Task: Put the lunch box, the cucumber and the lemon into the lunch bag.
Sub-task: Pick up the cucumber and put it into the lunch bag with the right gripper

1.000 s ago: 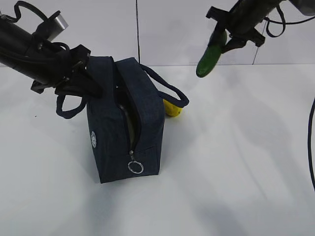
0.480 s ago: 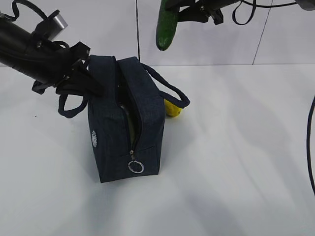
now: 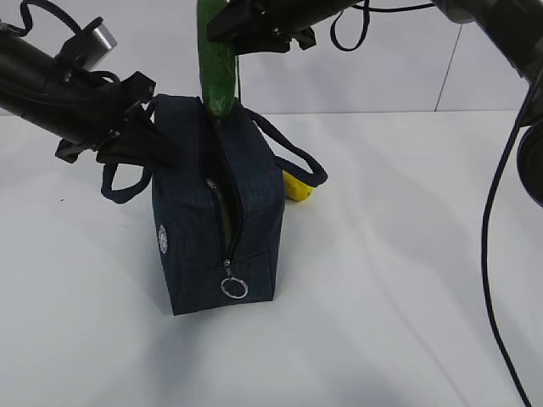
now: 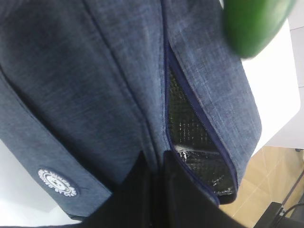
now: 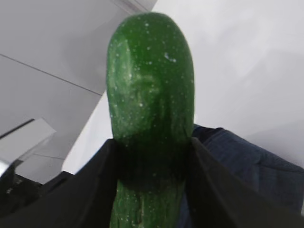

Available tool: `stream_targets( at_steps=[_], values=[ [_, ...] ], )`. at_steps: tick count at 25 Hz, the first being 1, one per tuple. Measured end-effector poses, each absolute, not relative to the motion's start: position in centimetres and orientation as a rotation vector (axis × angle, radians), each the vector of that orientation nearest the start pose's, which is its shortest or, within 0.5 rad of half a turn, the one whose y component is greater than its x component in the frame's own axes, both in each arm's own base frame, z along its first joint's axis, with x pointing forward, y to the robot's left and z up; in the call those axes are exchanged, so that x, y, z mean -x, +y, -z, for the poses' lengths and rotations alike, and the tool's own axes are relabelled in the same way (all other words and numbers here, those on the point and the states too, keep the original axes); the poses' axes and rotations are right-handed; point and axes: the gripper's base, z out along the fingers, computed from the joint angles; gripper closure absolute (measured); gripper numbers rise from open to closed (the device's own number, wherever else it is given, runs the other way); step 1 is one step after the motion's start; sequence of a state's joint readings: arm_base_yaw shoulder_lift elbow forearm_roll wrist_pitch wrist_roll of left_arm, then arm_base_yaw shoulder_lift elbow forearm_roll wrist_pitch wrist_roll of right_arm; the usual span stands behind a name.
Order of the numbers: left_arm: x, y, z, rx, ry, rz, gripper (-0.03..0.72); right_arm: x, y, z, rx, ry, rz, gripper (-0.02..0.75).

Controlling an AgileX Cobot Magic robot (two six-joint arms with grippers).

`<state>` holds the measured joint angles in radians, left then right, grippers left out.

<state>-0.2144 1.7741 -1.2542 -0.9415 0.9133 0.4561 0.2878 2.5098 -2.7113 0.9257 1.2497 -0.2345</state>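
The navy lunch bag [image 3: 191, 212] stands left of centre with its top zipper open. My left gripper [image 3: 136, 127] is shut on the bag's left top edge; in the left wrist view its fingers [image 4: 142, 190] pinch the fabric beside the foil-lined opening [image 4: 190, 128]. My right gripper [image 3: 219, 24] is shut on the dark green cucumber [image 3: 216, 72] and holds it upright, lower tip just above the rear of the opening. The cucumber fills the right wrist view [image 5: 149, 85] between the jaws. The yellow lemon [image 3: 297, 188] lies on the table behind the bag's right side. The lunch box is not clearly visible.
The bag's ring pull [image 3: 233, 288] hangs at the near end. One loop handle [image 3: 293, 157] droops right over the lemon, the other [image 3: 119, 182] hangs left under my left arm. A white wall runs behind the white table [image 3: 407, 280]. The cucumber tip also shows in the left wrist view [image 4: 254, 23].
My right gripper has carried the cucumber leftward from the upper right to above the bag, turning it upright and raising it. The left gripper and bag have stayed put.
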Motion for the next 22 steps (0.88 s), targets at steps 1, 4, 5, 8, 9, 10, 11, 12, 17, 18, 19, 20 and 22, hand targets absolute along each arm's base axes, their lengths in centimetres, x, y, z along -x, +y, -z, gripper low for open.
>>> stream_targets(
  at_steps=[1,4,5,8,9,10,11,12,17,18,19,20,22],
  values=[
    [-34.4,-13.4,-24.5,-0.2,2.631,1.074,0.691,-48.4,22.1,-30.8,0.593,2.252,-1.215,0.407],
    [-34.3,-13.5,-24.5,-0.2,2.632,1.075,0.691,-48.1,22.9,-30.5,0.578,2.295,-1.19,0.407],
    [-34.3,-13.5,-24.5,-0.2,2.632,1.075,0.691,-48.0,23.0,-30.5,0.566,2.305,-1.192,0.407],
    [-34.3,-13.5,-24.5,-0.2,2.632,1.075,0.691,-48.0,23.0,-30.4,0.55,2.319,-1.187,0.407],
    [-34.3,-13.5,-24.5,-0.2,2.632,1.075,0.691,-48.0,23.0,-30.4,0.545,2.324,-1.183,0.407],
    [-34.3,-13.5,-24.5,-0.2,2.631,1.076,0.691,-48.1,22.9,-30.3,0.545,2.33,-1.166,0.407],
    [-34.3,-13.5,-24.5,-0.2,2.631,1.076,0.691,-48.1,22.8,-30.2,0.546,2.335,-1.148,0.407],
    [-34.3,-13.5,-24.5,-0.2,2.631,1.076,0.691,-48.2,22.7,-30.2,0.546,2.341,-1.126,0.407],
    [-34.3,-13.5,-24.5,-0.2,2.631,1.076,0.691,-47.5,22.3,-31.6,0.559,2.342,-1.081,0.407],
    [-34.3,-13.5,-24.5,-0.2,2.631,1.076,0.691,-47.4,22.3,-31.9,0.568,2.333,-1.077,0.407],
    [-34.3,-13.5,-24.5,-0.2,2.631,1.076,0.691,-47.2,22.2,-32.3,0.576,2.324,-1.074,0.407],
    [-34.3,-13.5,-24.5,-0.2,2.631,1.076,0.691,-47.2,22.2,-32.3,0.581,2.322,-1.072,0.407],
    [-34.3,-13.5,-24.5,-0.2,2.631,1.076,0.691,-47.2,22.2,-32.4,0.586,2.319,-1.069,0.407]
  ],
)
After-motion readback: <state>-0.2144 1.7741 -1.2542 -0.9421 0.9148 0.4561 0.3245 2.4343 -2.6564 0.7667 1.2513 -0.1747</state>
